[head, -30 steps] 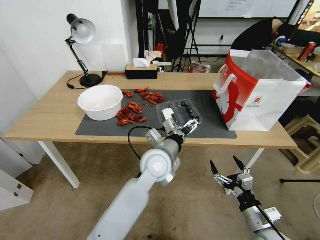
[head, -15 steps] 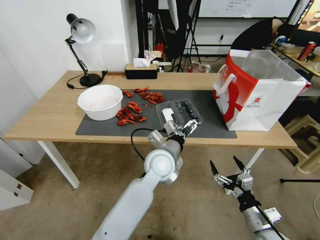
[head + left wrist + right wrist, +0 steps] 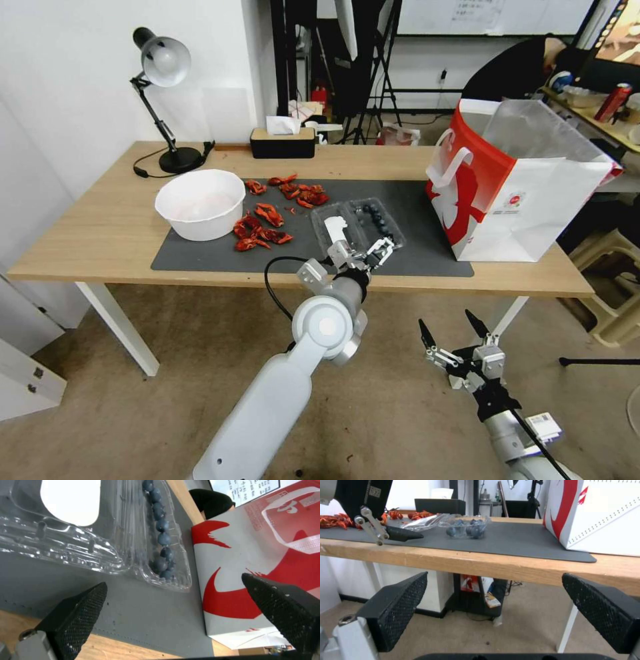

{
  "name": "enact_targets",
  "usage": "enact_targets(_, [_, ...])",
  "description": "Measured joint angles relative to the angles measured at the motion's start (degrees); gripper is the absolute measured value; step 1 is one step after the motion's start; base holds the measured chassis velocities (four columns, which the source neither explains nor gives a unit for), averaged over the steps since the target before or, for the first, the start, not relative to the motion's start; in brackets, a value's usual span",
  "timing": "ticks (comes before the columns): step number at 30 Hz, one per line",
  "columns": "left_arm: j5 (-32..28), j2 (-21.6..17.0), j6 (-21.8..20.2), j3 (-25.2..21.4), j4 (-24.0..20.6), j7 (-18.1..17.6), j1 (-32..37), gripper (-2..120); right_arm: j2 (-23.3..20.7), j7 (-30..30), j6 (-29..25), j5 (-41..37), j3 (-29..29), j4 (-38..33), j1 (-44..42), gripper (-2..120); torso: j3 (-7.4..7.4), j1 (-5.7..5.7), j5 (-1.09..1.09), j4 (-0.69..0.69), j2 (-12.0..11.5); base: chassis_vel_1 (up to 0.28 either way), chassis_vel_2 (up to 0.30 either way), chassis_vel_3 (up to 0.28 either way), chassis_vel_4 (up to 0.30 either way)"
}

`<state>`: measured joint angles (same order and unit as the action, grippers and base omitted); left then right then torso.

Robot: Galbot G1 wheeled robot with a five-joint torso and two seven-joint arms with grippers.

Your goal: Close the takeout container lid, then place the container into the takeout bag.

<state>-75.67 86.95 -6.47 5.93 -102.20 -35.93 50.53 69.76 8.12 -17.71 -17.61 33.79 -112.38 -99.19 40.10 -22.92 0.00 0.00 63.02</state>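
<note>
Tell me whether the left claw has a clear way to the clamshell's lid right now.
Probably yes. The left claw hovers open at the mat's near edge, just short of the lid, which lies flat and open beside the blueberries. Nothing stands between them.

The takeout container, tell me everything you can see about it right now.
The takeout container is a small clear plastic clamshell, lying open and flat on the dark grey mat. Its lid, bearing a white label sticker, is folded out toward the crayfish shells. The other half holds a row of dark blueberries. The takeout bag stands apart to its right. The left claw hovers open at its near edge, not touching it.
</note>
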Motion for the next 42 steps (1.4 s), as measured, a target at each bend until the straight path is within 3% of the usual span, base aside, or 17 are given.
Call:
enact_targets(31, [-0.39,0.18,1.88,-2.19,1.52,0.1,-0.29,100,0.95,-0.11,-0.17,1.34,-1.22,0.16,-0.25,100,0.0,0.0,0.0,0.0,0.01,0.0,0.0,0.0,0.0])
enact_targets(42, [-1.01,0.27,3.15,-3.29,-0.52,3.07,0.68,100,1.2,-0.14,-0.43,1.7,-1.24,0.14,-0.55,100,0.0,0.0,0.0,0.0,0.01,0.0,0.0,0.0,0.0])
